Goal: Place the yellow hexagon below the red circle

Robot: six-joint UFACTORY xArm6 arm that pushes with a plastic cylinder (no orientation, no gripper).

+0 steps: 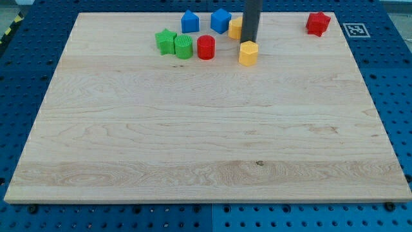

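Observation:
The yellow hexagon (248, 53) sits near the view's top, right of centre. The red circle, a short cylinder (205, 47), stands to its left with a gap between them. My tip (249, 40) comes down from the view's top edge and ends just above the yellow hexagon, at or touching its upper side. A second yellow block (235, 28) is partly hidden behind the rod.
A green star (166, 41) and a green round block (183, 46) stand left of the red circle. Two blue blocks (190, 22) (221, 20) lie near the board's top edge (129, 14). A red star-like block (317, 23) is at the top right.

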